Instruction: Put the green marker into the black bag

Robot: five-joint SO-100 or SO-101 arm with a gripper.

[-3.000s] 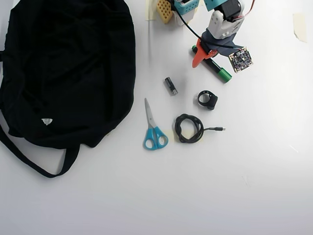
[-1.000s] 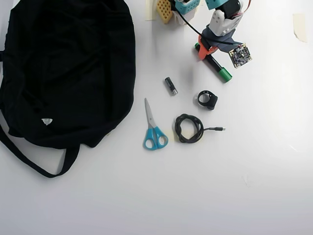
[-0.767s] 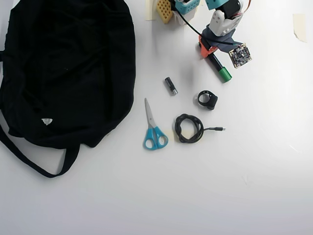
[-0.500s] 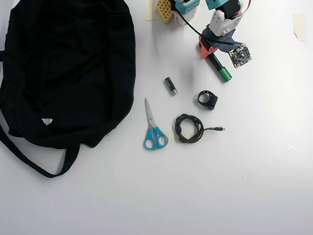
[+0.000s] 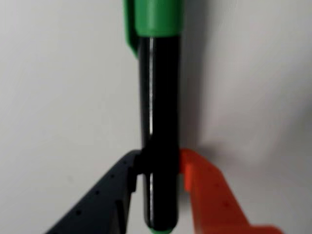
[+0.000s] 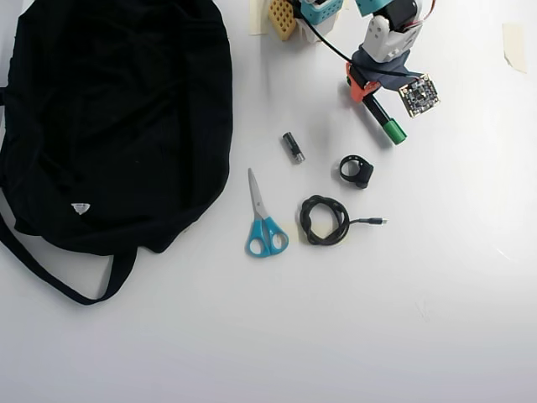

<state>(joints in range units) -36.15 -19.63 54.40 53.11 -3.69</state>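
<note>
In the wrist view the claw [image 5: 158, 170] pinches the green marker [image 5: 160, 112]: a dark blue finger [image 5: 105, 197] presses the black barrel from the left and an orange finger [image 5: 207, 195] from the right, both touching it near its lower end. The barrel runs straight up the picture to the green cap at the top edge, with a green clip showing on the cap's left side. No printing can be read on the barrel; the picture is soft and only a long glint of light shows along it.

In the overhead view the claw [image 6: 366, 90] sits near the top of the white worktop [image 6: 436, 294], right of centre, with the green marker [image 6: 384, 120] slanting down and to the right from it, cap end farthest from the arm. A small square circuit board [image 6: 419, 95] rides on the wrist just beside the marker.

The black bag [image 6: 109, 117] fills the upper left of the worktop, well apart from the marker, its strap [image 6: 59, 277] looping out below it. A small white label [image 6: 80, 207] sits low on the fabric; its marking is too small to read.

Between bag and marker lie blue-handled scissors [image 6: 263, 220], a short dark battery [image 6: 293, 146], a coiled black cable [image 6: 325, 220] and a small black ring-shaped part [image 6: 357, 170]. None of them carries legible writing.
</note>
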